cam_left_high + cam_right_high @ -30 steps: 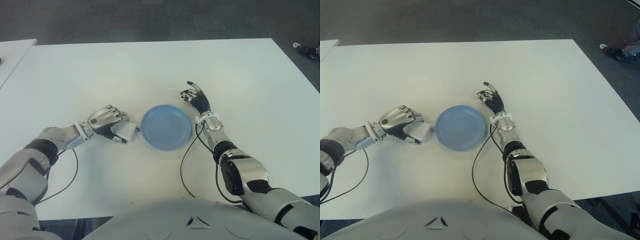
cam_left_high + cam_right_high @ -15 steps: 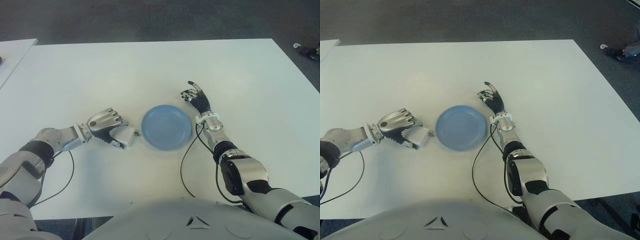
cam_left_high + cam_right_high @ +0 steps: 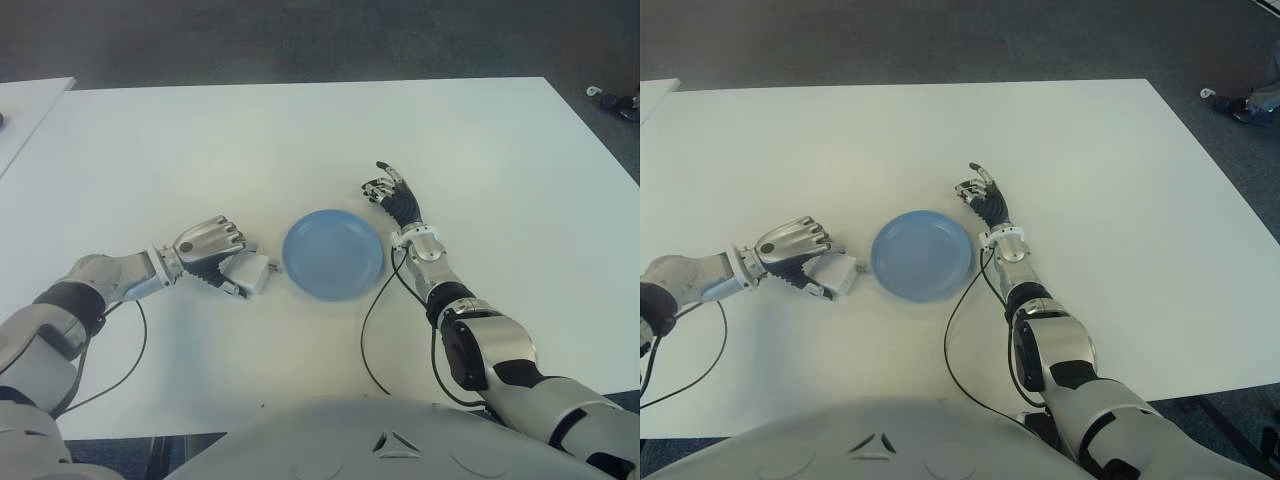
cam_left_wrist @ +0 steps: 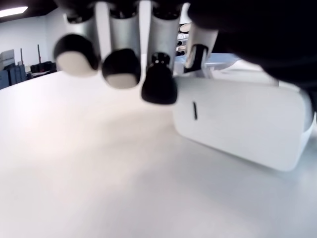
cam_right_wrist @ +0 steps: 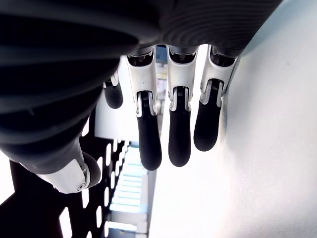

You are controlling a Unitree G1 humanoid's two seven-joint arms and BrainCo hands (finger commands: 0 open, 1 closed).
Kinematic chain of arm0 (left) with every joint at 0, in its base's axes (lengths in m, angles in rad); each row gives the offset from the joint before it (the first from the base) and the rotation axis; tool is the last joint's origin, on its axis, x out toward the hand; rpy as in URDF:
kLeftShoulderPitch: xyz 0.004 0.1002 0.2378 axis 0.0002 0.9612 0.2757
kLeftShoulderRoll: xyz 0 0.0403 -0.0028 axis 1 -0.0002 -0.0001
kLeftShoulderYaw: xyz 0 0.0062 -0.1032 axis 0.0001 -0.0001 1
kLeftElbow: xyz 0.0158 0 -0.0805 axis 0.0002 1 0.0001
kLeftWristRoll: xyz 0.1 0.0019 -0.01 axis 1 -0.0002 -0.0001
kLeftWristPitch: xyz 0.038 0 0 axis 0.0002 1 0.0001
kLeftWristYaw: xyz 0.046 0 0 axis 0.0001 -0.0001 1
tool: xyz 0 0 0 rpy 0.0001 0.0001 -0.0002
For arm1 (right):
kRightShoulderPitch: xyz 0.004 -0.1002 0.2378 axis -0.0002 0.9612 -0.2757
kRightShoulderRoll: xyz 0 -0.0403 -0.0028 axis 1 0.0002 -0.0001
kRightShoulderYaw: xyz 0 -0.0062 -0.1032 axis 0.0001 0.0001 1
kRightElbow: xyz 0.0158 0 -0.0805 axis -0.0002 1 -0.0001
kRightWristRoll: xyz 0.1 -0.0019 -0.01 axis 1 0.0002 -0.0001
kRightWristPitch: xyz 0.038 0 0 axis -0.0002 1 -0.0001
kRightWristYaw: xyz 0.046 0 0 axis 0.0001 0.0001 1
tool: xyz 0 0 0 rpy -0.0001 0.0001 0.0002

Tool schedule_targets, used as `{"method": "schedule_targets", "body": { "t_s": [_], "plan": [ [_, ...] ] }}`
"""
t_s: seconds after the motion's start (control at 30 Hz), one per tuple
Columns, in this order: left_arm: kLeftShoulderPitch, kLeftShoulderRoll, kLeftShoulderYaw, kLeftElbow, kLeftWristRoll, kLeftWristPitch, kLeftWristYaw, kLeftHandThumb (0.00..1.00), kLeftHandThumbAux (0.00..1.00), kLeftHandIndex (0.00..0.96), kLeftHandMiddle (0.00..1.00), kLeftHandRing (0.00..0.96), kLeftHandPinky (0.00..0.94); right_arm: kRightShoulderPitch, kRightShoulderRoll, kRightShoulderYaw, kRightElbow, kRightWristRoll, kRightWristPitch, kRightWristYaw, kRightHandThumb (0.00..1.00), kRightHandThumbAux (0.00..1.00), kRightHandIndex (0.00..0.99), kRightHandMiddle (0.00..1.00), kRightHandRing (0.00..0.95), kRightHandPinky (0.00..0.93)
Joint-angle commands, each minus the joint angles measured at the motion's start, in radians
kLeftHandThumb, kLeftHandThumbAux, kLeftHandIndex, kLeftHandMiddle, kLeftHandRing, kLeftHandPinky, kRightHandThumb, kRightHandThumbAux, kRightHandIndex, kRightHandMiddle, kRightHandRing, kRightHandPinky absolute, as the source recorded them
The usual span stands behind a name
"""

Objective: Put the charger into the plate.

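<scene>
The white charger [image 3: 248,272] is a small rounded block, low on the white table [image 3: 300,140] just left of the blue plate [image 3: 333,253]. My left hand [image 3: 210,245] is curled over it from the left. In the left wrist view the charger [image 4: 242,119] sits on the table under the palm, one finger touching its top and the other fingertips [image 4: 158,84] hanging beside it. The plate holds nothing. My right hand [image 3: 393,198] shows beside the plate's far right rim, fingers [image 5: 178,134] relaxed and holding nothing.
A black cable [image 3: 372,310] loops on the table near the plate's right edge, and another trails from my left forearm [image 3: 135,345]. A second white table [image 3: 25,100] stands at the far left. Dark floor lies beyond the far edge.
My left hand and the charger have shifted slightly left and toward me, away from the plate's rim. The right hand has not moved.
</scene>
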State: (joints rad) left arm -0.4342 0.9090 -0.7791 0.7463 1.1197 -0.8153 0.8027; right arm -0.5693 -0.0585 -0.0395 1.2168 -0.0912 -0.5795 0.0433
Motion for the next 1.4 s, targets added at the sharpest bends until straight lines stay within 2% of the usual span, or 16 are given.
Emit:
{"method": "schedule_targets", "body": {
  "t_s": [0.03, 0.3, 0.43, 0.63, 0.97, 1.07, 1.4],
  "plan": [
    [0.024, 0.008, 0.007, -0.013, 0.017, -0.007, -0.037, 0.255, 0.678, 0.789, 0.889, 0.898, 0.915, 0.064, 0.001, 0.009, 0.055, -0.012, 0.082, 0.001, 0.0, 0.632, 0.095, 0.44, 0.41, 0.3],
    [0.007, 0.02, 0.059, -0.036, -0.015, -0.012, -0.077, 0.29, 0.714, 0.807, 0.896, 0.899, 0.907, 0.064, -0.003, 0.02, 0.055, -0.019, 0.085, 0.0, 0.0, 0.636, 0.086, 0.429, 0.399, 0.285],
    [-0.018, 0.038, 0.119, -0.058, -0.078, -0.043, -0.154, 0.301, 0.719, 0.812, 0.898, 0.899, 0.907, 0.064, -0.004, 0.023, 0.056, -0.016, 0.089, -0.002, 0.0, 0.631, 0.083, 0.427, 0.396, 0.281],
    [-0.031, 0.044, 0.213, -0.08, -0.17, -0.052, -0.248, 0.314, 0.704, 0.815, 0.899, 0.898, 0.904, 0.063, -0.003, 0.022, 0.058, -0.013, 0.089, -0.001, 0.0, 0.626, 0.083, 0.429, 0.395, 0.278],
    [0.002, 0.037, 0.341, -0.098, -0.282, -0.003, -0.357, 0.414, 0.683, 0.81, 0.893, 0.88, 0.865, 0.063, -0.003, 0.019, 0.056, -0.007, 0.091, 0.012, 0.0, 0.619, 0.065, 0.415, 0.384, 0.284],
    [0.016, 0.024, 0.37, -0.113, -0.303, 0.033, -0.386, 0.433, 0.671, 0.8, 0.889, 0.872, 0.857, 0.063, -0.003, 0.016, 0.055, -0.003, 0.094, 0.011, 0.0, 0.631, 0.063, 0.414, 0.386, 0.295],
    [0.032, -0.026, 0.408, -0.156, -0.31, 0.109, -0.426, 0.432, 0.632, 0.788, 0.876, 0.859, 0.84, 0.057, -0.002, 0.001, 0.061, 0.009, 0.108, 0.007, 0.0, 0.643, 0.065, 0.41, 0.384, 0.29]
  ]
}}
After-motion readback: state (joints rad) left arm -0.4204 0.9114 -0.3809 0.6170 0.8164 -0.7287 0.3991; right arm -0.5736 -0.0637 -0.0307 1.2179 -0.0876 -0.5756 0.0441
